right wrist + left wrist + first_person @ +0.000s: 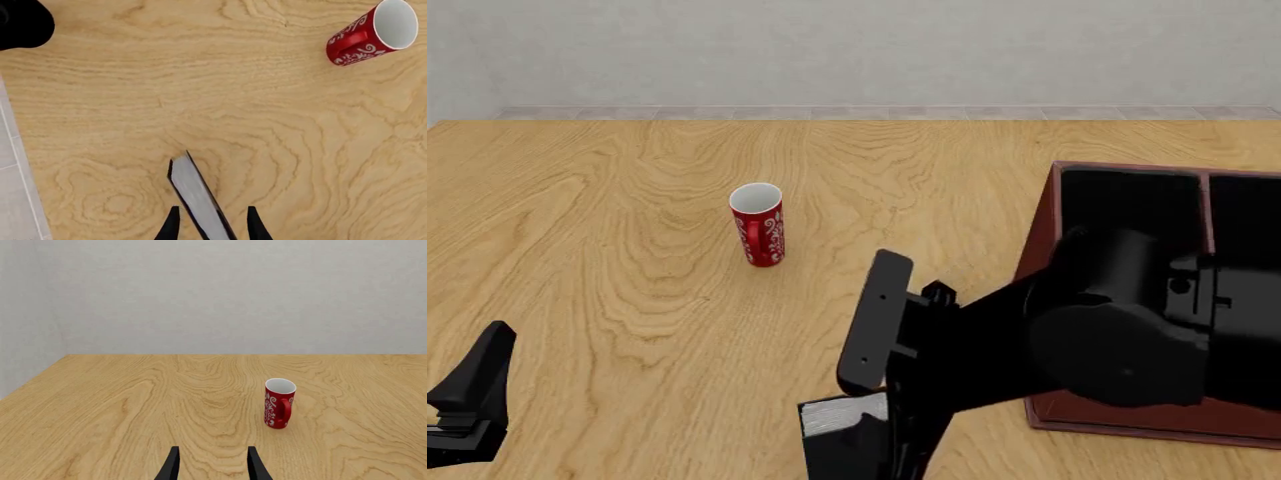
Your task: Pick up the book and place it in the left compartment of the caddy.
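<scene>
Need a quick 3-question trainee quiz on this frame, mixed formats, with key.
1. True or false: the book already lies in the caddy.
2. Which pincer has the book between its fingers? A) left pincer B) right pincer C) neither
3. Fill in: the red mug stands upright on the ____, apart from the caddy.

Key
1. False: the book stands on edge over the table, outside the caddy.
2. B: the right wrist view shows its fingers on either side of the book; whether they have clamped cannot be told. The left pincer is open with nothing between its fingers.
3. table
</scene>
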